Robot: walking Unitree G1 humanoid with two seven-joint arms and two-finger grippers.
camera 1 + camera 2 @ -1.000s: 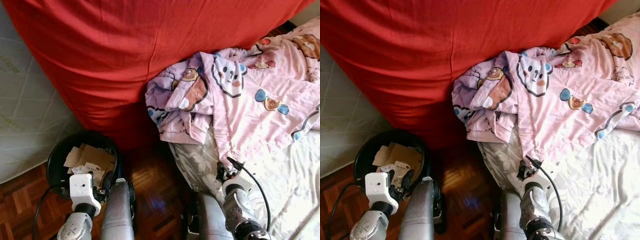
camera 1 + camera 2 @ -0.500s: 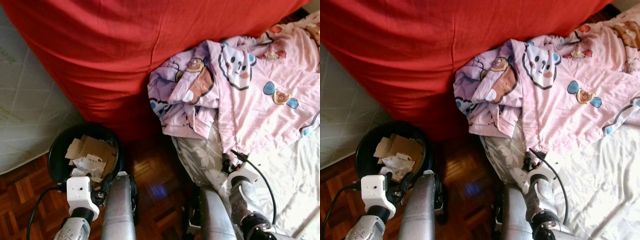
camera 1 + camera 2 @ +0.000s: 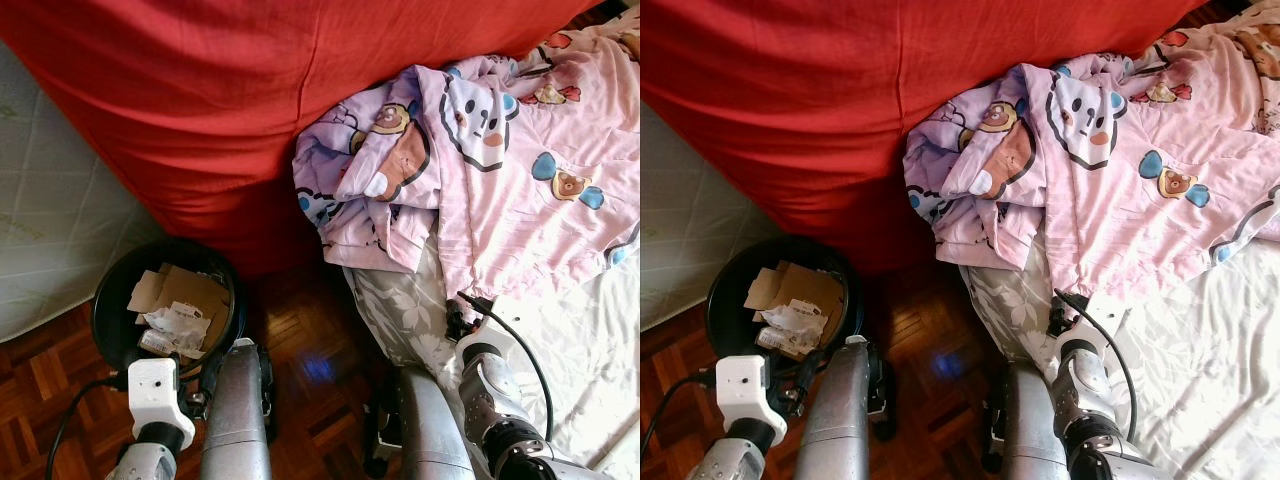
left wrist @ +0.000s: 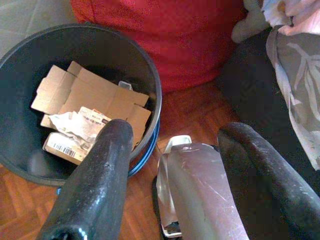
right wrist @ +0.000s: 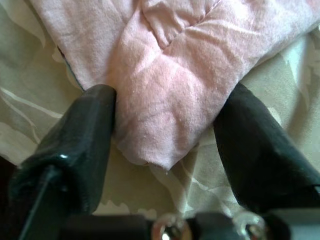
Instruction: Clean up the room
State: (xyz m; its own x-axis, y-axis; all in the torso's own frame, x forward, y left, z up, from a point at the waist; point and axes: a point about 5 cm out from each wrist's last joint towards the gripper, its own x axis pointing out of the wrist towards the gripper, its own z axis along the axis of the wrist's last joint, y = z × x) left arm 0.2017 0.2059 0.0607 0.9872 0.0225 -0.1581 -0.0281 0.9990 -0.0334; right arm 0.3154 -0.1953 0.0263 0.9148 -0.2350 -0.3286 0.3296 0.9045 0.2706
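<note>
We see our right gripper [image 5: 165,145] spread wide, its fingers on either side of a corner of the pink blanket [image 3: 520,190] that lies on the bed sheet [image 3: 590,370]. Our left gripper [image 4: 175,165] hangs spread and empty beside the black bin [image 3: 110,310] of cardboard [image 4: 95,100].

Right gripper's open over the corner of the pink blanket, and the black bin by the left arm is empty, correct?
Not empty: the left wrist view shows the black bin holding cardboard and crumpled paper. The right gripper is open over the pink blanket corner.
</note>
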